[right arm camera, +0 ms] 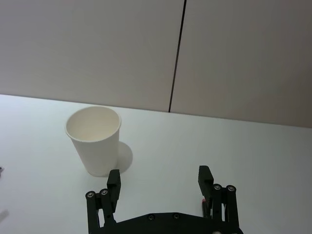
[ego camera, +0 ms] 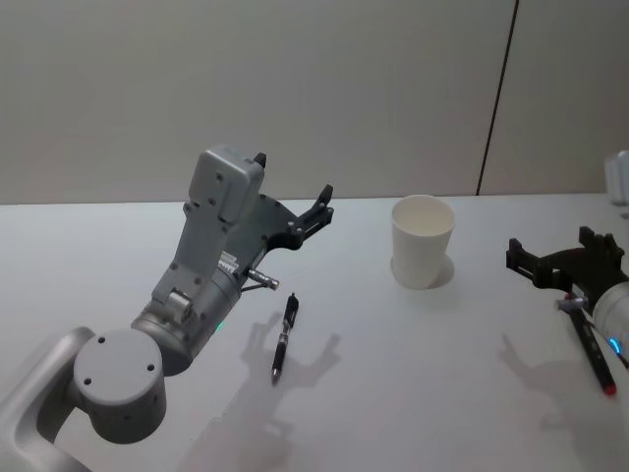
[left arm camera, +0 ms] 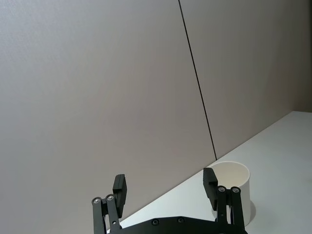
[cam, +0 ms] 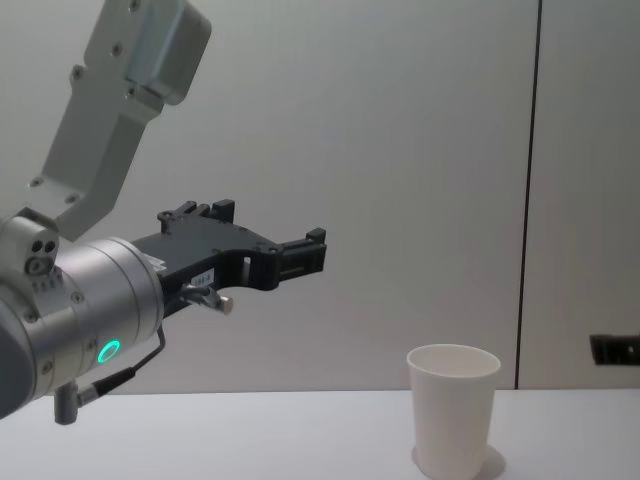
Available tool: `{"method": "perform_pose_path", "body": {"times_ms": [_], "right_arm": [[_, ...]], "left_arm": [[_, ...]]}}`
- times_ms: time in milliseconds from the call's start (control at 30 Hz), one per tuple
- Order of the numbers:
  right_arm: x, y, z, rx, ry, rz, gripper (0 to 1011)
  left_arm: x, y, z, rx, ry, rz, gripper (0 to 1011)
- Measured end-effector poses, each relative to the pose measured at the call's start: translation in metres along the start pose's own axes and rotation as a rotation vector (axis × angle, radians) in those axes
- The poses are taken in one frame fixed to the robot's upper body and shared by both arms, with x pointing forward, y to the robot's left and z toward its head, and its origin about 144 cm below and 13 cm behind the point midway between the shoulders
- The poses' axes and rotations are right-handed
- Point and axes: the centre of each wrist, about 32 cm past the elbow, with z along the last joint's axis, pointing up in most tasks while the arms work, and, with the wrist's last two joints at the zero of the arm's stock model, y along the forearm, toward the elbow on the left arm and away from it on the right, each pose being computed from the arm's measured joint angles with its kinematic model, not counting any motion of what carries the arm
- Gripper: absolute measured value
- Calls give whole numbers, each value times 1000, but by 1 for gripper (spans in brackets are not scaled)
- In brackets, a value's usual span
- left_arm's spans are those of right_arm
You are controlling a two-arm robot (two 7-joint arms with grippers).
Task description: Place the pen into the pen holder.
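Two slim dark pens lie on the white table (ego camera: pixel 432 393), so which one is meant cannot be settled from sight alone. Nearest, at the lower right of the head view, the red-tipped pen (ego camera: pixel 595 356) lies just beside the right arm. Ahead of it the right gripper (ego camera: pixel 550 248) hangs low over the table with its fingers apart and nothing between them. At lower centre the centre pen (ego camera: pixel 285 337) lies flat, pointing roughly away from the robot, well apart from the cup. The left gripper (ego camera: pixel 294 174) is raised above and just beyond it, tilted upward, with its fingers spread wide and empty. I judge that the grasp has not begun and the approach is the step in hand. The next move calls for the right gripper to tip down, line its fingers across the red-tipped pen's barrel and close on it. Farther back, right of centre, the pen holder (ego camera: pixel 423 244) stands upright and empty on the bare, matte table. Behind it rises a plain grey wall (ego camera: pixel 295 79) with one dark vertical seam (ego camera: pixel 497 98).
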Motion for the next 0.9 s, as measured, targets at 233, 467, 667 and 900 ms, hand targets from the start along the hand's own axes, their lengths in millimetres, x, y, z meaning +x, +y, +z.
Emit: {"method": "perform_pose_path", "body": {"times_ms": [233,467,667,900], "right_arm": [[5,8,1,-72,3,-18,1002],[12,18,0,-142,8,-45,1002],[18,27,-1,-192,12,-73,1002],[25,38,-3,-237,15,-98,1002]], "left_arm": [[0,0,0,0,0,0,1000],[0,0,0,0,0,0,1000],[0,0,0,0,0,0,1000],[0,0,0,0,0,0,1000]]}}
